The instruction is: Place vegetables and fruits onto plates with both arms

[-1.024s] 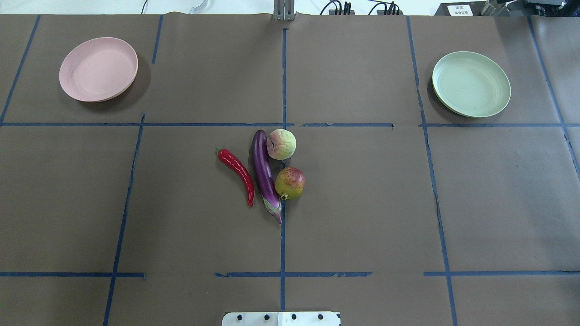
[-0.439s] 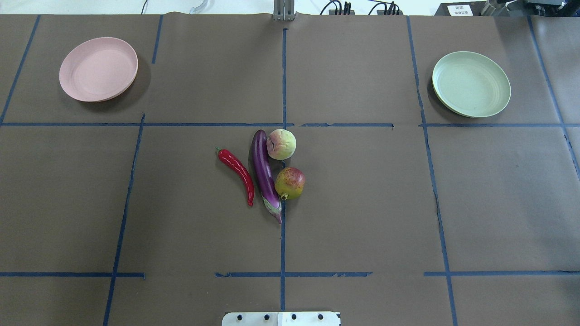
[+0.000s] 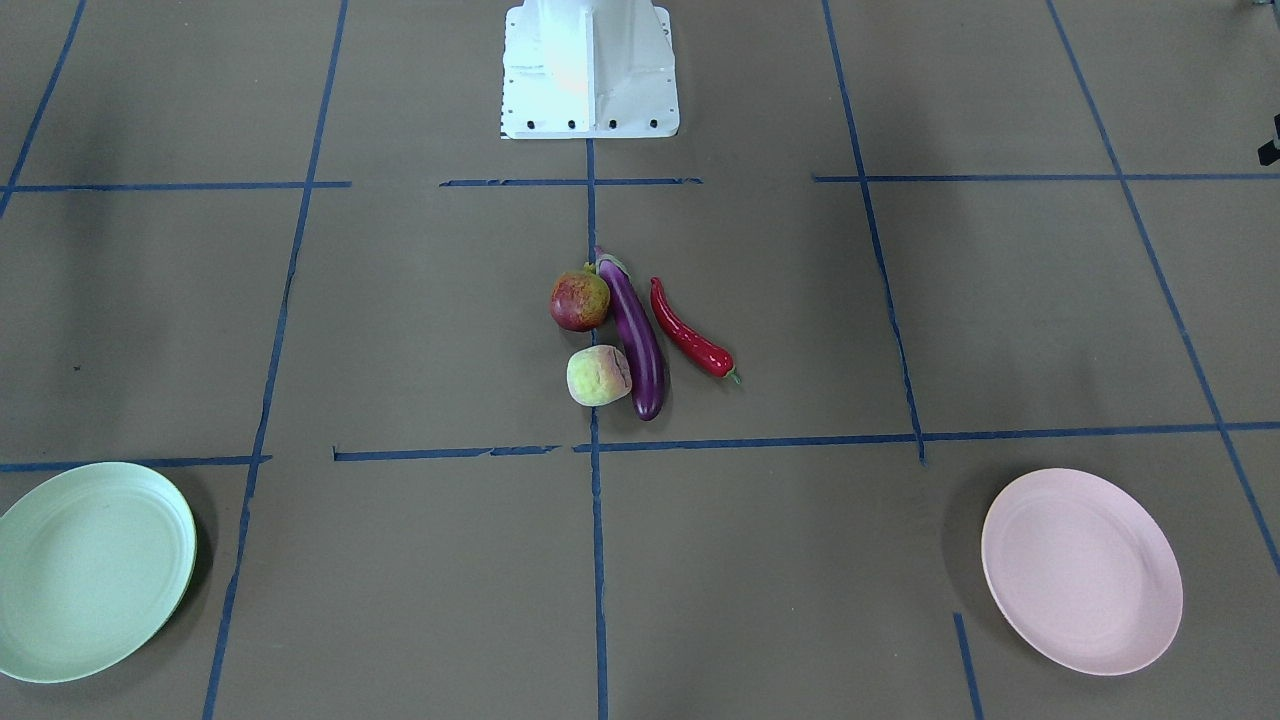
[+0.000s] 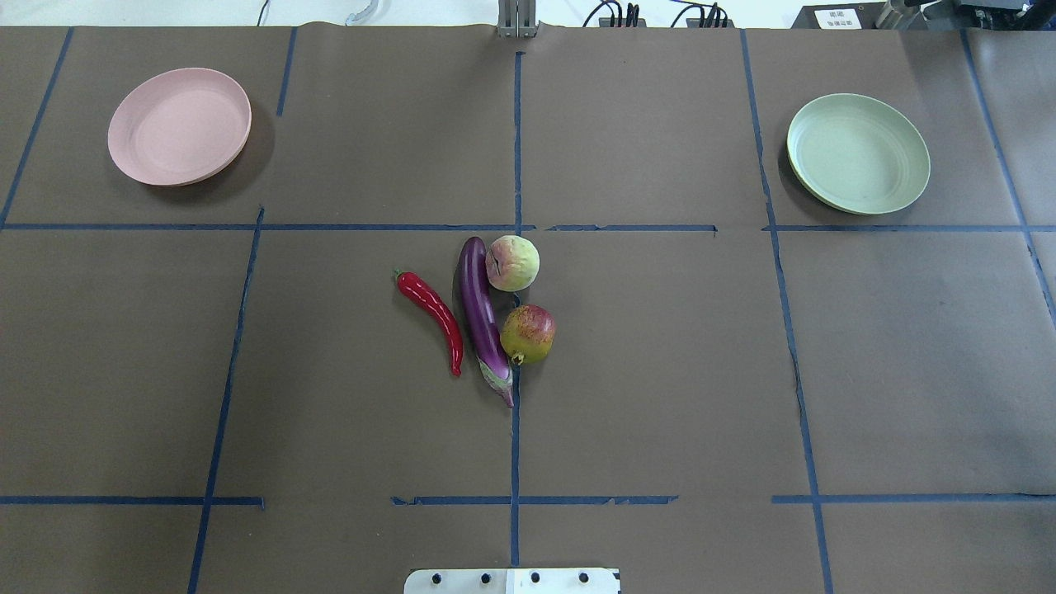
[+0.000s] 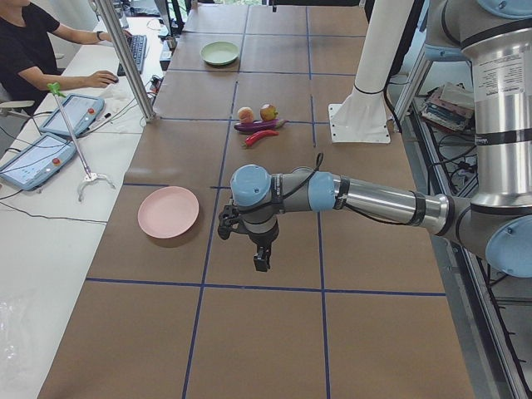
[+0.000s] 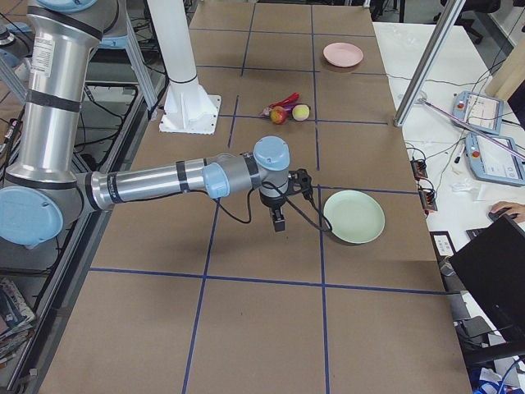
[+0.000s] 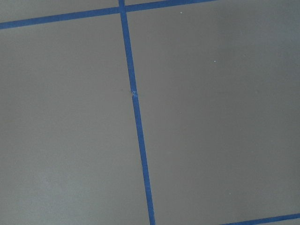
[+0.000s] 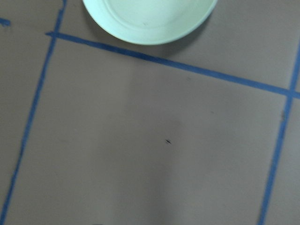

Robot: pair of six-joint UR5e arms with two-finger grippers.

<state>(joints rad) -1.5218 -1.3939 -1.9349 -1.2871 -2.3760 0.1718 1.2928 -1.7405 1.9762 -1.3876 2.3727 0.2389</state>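
Over the last second nothing in the overhead view has shifted: the produce and both plates lie where they lay before. The eggplant (image 4: 482, 318) is near the frame's centre, running top to bottom with its pale stem cap at the lower end. The chili pepper (image 4: 431, 318) lies just left of it, with a narrow gap between them. The peach (image 4: 512, 262) rests against the eggplant's upper right side. The pomegranate (image 4: 528, 334) sits below the peach, against the eggplant's lower right. The pink plate (image 4: 179, 125) is in the upper left corner and the green plate (image 4: 858, 153) in the upper right, both well apart from the produce.

In the left side view the left arm (image 5: 374, 198) reaches across mid-frame. The left gripper (image 5: 261, 259) points down over the brown paper (image 5: 266, 341), right of the pink plate. I cannot tell whether its fingers are spread or closed.

In the right side view the right arm (image 6: 156, 185) holds the right gripper (image 6: 280, 220) at centre frame, near the green plate's left; its state cannot be told either.
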